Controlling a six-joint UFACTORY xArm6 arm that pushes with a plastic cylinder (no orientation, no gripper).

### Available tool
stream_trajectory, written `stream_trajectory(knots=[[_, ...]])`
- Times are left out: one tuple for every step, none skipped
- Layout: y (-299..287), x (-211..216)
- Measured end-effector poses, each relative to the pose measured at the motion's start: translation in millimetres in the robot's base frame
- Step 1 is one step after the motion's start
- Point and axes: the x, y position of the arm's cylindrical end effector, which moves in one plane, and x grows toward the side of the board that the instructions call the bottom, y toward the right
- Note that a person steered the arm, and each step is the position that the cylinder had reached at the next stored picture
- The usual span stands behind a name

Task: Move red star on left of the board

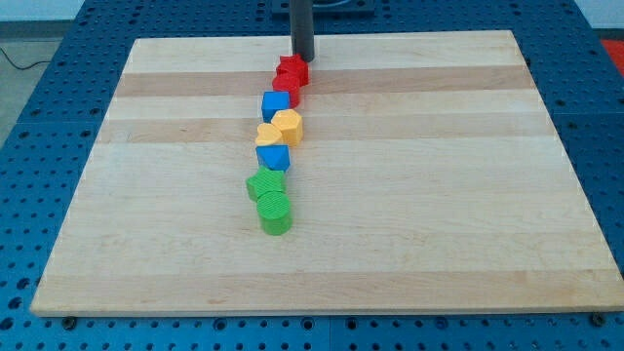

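Big wooden counter (409, 195) filling most of the frame. No claw here, just a dark rod, nothing held; my tip (303, 58) at upper centre, touching the red star (292, 69). Eight blocks in one line down the middle: two red, two blue, two yellow, two green.

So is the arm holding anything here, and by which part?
Nothing is held. My tip only stands at the red star, on its top-right side.
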Motion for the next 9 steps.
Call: stream_trajectory(knots=[[-13, -20], [-52, -26], [-113, -10], [-122, 21], [-112, 26], [-88, 26], [-63, 26], [-55, 21], [-69, 12]])
